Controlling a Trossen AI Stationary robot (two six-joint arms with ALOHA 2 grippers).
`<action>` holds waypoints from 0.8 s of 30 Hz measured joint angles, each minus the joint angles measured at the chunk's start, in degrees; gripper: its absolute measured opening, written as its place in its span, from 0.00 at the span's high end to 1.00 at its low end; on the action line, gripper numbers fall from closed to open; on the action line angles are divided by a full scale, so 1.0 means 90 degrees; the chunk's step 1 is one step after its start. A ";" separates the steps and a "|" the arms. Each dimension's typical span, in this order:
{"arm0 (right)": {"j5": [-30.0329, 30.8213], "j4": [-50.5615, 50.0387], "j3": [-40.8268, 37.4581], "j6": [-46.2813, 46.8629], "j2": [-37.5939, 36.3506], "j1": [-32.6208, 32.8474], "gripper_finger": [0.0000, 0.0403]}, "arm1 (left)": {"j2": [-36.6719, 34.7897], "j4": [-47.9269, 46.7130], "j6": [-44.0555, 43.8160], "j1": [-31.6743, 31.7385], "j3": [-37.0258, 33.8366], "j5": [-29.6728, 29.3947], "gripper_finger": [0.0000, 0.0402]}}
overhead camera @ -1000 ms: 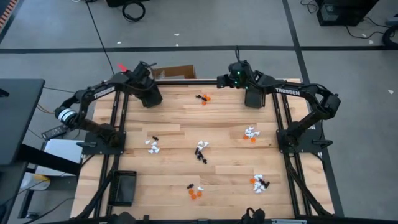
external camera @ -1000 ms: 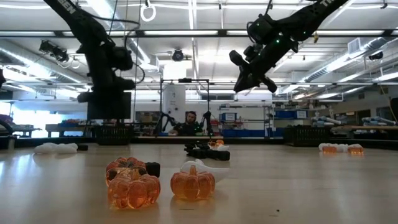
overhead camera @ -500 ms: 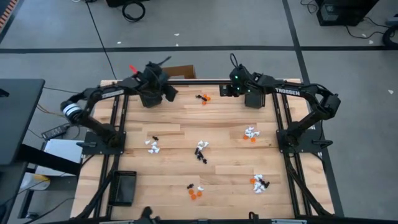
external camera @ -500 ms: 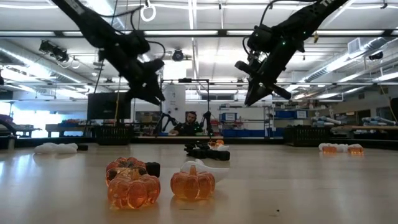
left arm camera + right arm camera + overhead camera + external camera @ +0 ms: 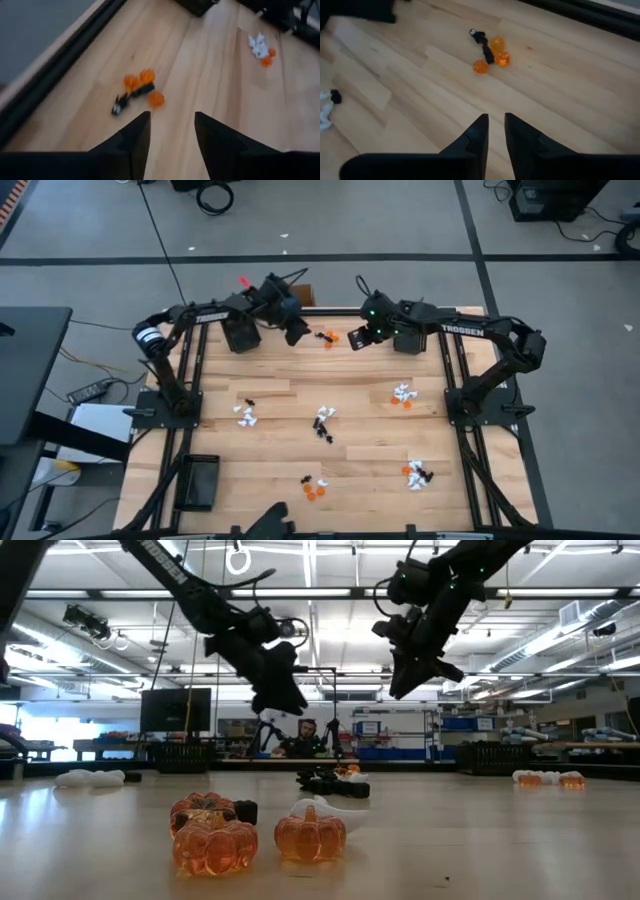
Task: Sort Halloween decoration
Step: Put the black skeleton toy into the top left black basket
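Halloween decoration pieces lie in small clusters over the wooden table [image 5: 360, 395], none of them held. The left gripper [image 5: 171, 131] hangs above the far edge with its fingers apart and empty; just ahead of it sits a little cluster of orange and black trinkets [image 5: 136, 91]. The right gripper [image 5: 495, 131] hovers on the other side of that same cluster, fingers parted only by a narrow gap, nothing between them. Farther out lie a white and orange group [image 5: 402, 395], a black and white group [image 5: 323, 422], white pieces [image 5: 245, 414], and orange pumpkins [image 5: 258, 832] nearest the front edge. A black tray [image 5: 198, 481] sits on the table's left side, near the front edge.
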 joint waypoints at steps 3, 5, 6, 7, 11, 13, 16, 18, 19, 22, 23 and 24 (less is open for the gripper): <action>0.0048 -0.0075 0.0000 -0.0174 0.0000 0.0079 0.76 | 0.0284 -0.0022 0.0792 -0.0040 0.0327 -0.0093 0.55; 0.0282 -0.0147 0.0000 -0.0264 0.0000 0.0135 0.71 | 0.0405 -0.0004 0.1082 -0.0040 0.0435 -0.0331 0.54; 0.0491 -0.0168 0.0000 -0.0304 0.0000 0.0166 0.68 | 0.0440 0.0010 0.1070 -0.0040 0.0440 -0.0447 0.53; 0.0711 -0.0184 0.0000 -0.0327 0.0000 0.0193 0.66 | 0.0473 -0.0034 0.0983 -0.0038 0.0440 -0.0510 0.53; 0.1449 -0.0267 0.0000 -0.0406 0.0000 0.0250 0.57 | 0.0527 -0.0242 0.1131 -0.0097 0.0438 -0.0534 0.55; 0.1414 -0.0329 0.0000 -0.0389 0.0000 0.0247 0.55 | 0.0527 -0.0301 0.1608 -0.0156 0.0438 -0.0521 0.56; 0.1125 -0.0332 0.0000 -0.0296 0.0000 0.0228 0.55 | 0.0607 -0.0143 0.2118 -0.0209 0.0443 -0.0480 0.58; 0.1004 -0.0355 0.0000 -0.0279 0.0000 0.0228 0.55 | 0.0768 -0.0163 0.2205 -0.0200 0.0446 -0.0460 0.58; 0.0964 -0.0371 0.0000 -0.0278 0.0000 0.0228 0.55 | 0.0887 -0.0179 0.2251 -0.0200 0.0454 -0.0459 0.58; 0.0921 -0.0457 0.0000 -0.0223 0.0000 0.0223 0.55 | 0.1267 -0.0299 0.2296 -0.0196 0.0604 -0.0496 0.58; 0.0921 -0.0482 0.0000 -0.0207 0.0000 0.0223 0.55 | 0.1378 -0.0300 0.2314 -0.0198 0.0683 -0.0555 0.58; 0.0915 -0.0508 0.0000 -0.0207 0.0000 0.0225 0.55 | 0.1477 -0.0295 0.2347 -0.0198 0.0776 -0.0620 0.58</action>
